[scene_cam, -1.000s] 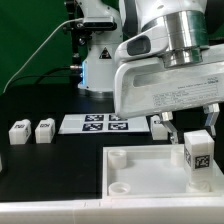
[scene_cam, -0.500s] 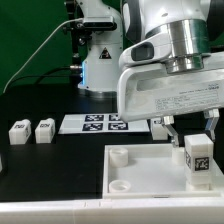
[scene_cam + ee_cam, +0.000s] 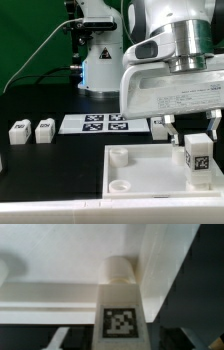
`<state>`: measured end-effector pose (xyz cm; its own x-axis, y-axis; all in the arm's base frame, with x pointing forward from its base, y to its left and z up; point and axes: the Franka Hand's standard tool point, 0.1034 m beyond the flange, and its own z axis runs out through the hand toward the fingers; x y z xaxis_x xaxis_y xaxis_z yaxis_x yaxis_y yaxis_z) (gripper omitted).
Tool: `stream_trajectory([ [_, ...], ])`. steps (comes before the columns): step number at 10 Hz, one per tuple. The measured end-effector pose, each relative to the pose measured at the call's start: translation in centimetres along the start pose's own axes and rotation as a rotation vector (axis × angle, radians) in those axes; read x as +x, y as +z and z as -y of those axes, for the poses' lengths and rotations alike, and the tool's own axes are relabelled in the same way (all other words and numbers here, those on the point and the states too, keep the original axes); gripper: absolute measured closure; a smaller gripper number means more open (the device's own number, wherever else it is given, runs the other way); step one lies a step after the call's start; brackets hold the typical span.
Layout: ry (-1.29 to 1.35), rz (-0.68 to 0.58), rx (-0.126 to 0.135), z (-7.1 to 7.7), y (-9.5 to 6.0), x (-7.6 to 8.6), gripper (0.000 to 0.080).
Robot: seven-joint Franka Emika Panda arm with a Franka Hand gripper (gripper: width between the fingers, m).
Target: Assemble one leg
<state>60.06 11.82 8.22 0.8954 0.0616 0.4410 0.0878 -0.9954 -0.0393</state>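
Note:
A leg (image 3: pixel 198 161), a small white block with a black-and-white tag, stands upright in the right corner of the big white tray (image 3: pixel 140 170). My gripper (image 3: pixel 192 132) hangs right over it, with its fingers on either side of the leg's top. A dark gap shows between the left finger (image 3: pixel 170 129) and the leg, so the jaws look open. In the wrist view the leg (image 3: pixel 120 317) runs up to a round peg (image 3: pixel 120 269) at the tray's corner. Two more legs (image 3: pixel 20 131) (image 3: pixel 44 130) lie at the exterior view's left.
The marker board (image 3: pixel 95 123) lies behind the tray. Another small white block (image 3: pixel 158 126) sits just right of it, behind my gripper. A round socket post (image 3: pixel 119 156) rises at the tray's left corner. The arm's base (image 3: pixel 100 60) stands at the back.
My gripper and wrist have shifted slightly toward the exterior view's right. The leg has stayed in the same place in the tray corner.

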Motion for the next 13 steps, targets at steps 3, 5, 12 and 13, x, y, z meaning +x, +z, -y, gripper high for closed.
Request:
stream_trajectory([
  [3,-0.003,0.0,0.0,0.0,0.0,0.0,0.0209],
  [5,-0.004,0.0,0.0,0.0,0.0,0.0,0.0153],
  [12,0.008,0.126,0.003,-0.3,-1.6,0.7,0.0151],
  [13,0.01,0.142,0.004,-0.3,-2.1,1.8,0.0151],
])
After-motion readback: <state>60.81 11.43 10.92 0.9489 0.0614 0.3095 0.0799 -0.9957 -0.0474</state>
